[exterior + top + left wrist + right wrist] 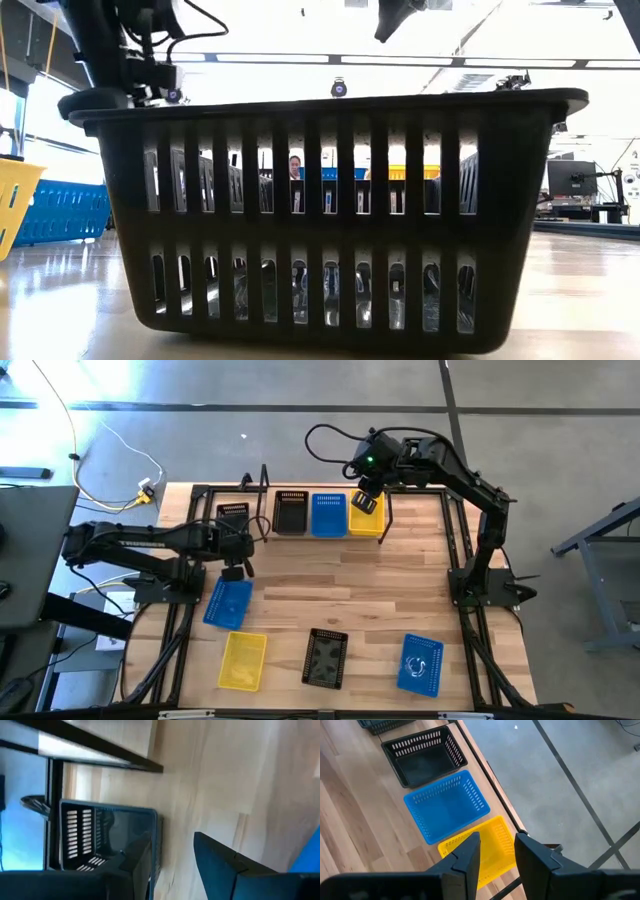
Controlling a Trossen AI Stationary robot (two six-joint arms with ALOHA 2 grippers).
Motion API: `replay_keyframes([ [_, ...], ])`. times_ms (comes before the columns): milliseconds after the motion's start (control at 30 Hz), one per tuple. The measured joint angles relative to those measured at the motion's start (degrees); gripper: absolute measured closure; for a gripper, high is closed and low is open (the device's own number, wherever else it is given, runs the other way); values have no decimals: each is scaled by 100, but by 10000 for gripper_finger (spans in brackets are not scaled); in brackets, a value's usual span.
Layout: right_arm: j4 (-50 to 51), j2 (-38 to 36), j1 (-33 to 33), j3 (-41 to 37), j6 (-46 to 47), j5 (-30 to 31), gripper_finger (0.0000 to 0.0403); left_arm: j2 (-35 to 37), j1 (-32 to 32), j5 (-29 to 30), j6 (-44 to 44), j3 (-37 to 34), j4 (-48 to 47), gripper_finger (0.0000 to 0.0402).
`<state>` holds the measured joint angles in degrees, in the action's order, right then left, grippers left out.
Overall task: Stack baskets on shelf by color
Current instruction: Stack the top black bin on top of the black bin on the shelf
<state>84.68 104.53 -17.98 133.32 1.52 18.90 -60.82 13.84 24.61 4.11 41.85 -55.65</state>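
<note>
On the shelf [300, 532] at the table's far edge stand a black basket [232, 517] [290, 512], a blue basket [328, 515] and a yellow basket [367, 520]; another black basket stands on the table, left of the shelf. My right gripper [365, 498] [497, 857] hovers open over the yellow basket [492, 842], not touching it. My left gripper [237, 568] [172, 870] is open, between the leftmost black basket [107, 835] and a blue basket [228, 603] lying on the table. A yellow basket [242, 660], a black basket [326, 657] and a blue basket [420, 663] lie near the near edge.
The black basket [330, 220] fills the low view, with the yellow basket [15, 205] and the blue basket [62, 212] at its left. Black frame rods [463, 540] run along the table's sides. Bare wood [350, 585] lies mid-table.
</note>
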Motion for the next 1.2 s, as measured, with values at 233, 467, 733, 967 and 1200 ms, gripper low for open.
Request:
replay_keyframes([
  [233,0,0,0,0,0,0,295,-3,622,-195,380,-5,-54,266],
  [467,0,0,0,-2,0,0,295,-217,1049,-214,1413,-11,-343,266],
  [733,0,0,0,-2,0,0,295,-708,1341,-579,1668,-243,-326,266],
  [967,-2,-2,0,-2,0,0,295,-996,1469,-366,1616,-243,17,266],
  [1200,-2,-2,0,-4,0,0,295,-1414,1676,-486,1681,-244,178,266],
])
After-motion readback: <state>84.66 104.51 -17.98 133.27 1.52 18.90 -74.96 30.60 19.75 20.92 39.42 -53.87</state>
